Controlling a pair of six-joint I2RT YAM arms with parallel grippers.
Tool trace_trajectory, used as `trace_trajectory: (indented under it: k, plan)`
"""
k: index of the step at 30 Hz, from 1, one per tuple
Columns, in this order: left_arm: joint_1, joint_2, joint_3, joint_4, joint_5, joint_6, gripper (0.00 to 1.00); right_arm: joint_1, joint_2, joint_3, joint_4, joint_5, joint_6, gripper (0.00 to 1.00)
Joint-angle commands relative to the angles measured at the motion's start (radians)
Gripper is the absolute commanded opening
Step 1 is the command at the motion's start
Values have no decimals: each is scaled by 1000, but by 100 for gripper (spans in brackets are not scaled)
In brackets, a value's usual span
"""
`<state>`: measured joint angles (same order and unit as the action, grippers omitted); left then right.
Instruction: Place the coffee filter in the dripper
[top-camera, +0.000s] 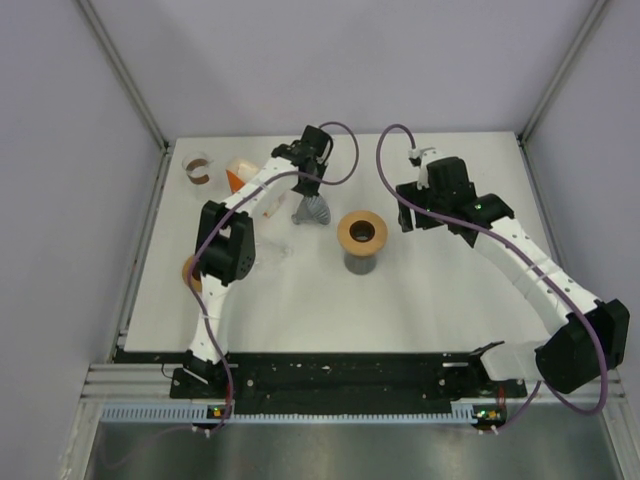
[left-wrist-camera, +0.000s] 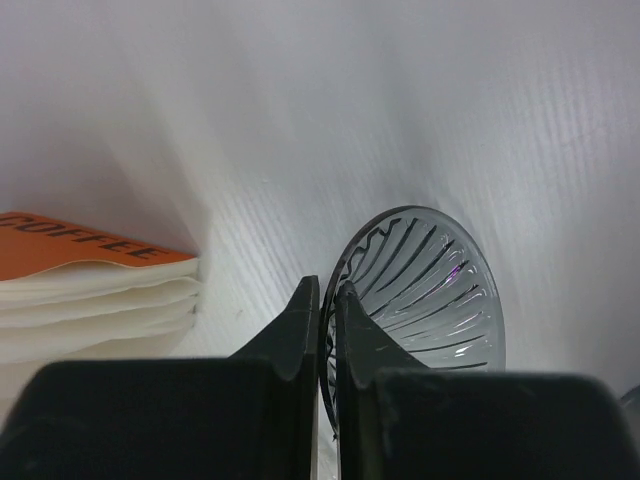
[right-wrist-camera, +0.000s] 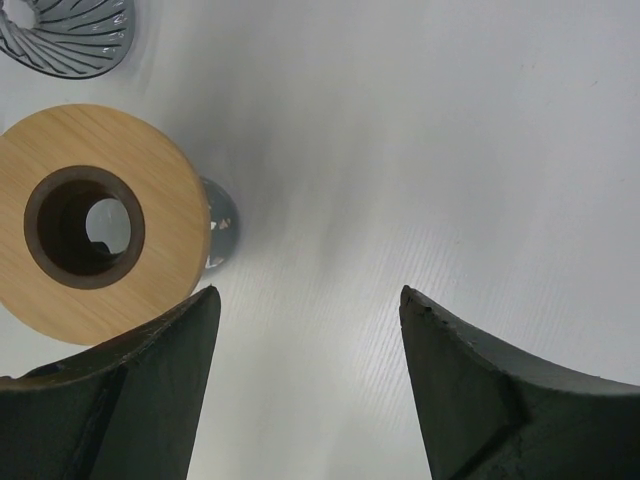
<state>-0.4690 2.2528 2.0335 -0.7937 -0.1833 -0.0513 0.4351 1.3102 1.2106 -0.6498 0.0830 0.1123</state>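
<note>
Dripper (left-wrist-camera: 430, 290), ribbed glass: rim pinched between closed left gripper (left-wrist-camera: 325, 292) fingers, beside filter stack (left-wrist-camera: 95, 300). Right gripper (right-wrist-camera: 310, 300): spread, empty, near wooden stand (right-wrist-camera: 150, 200). Step: positioning dripper; next, likely seat it, then fetch 1 filter

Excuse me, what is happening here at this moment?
The left arm's fingers are closed on the rim of the glass dripper, with a stack of paper filters lying close by. The right arm's fingers are open and empty, beside the wooden ring. No filter is in the dripper yet.
</note>
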Motion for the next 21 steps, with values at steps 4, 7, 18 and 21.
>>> trace_trajectory:
  k: [4,7,18,21]
  plan:
    - [-7,-61,-24,-25,-31,19,0,-13,-29,9,59,-28,-5,72]
    - [-2,-110,-12,-48,-10,24,0,-15,-32,17,61,-41,-2,72]
    - [50,-377,103,-35,227,-105,0,-3,-23,213,72,-195,110,71]
    - [52,-429,91,-26,351,-188,0,51,0,291,75,-178,119,70]
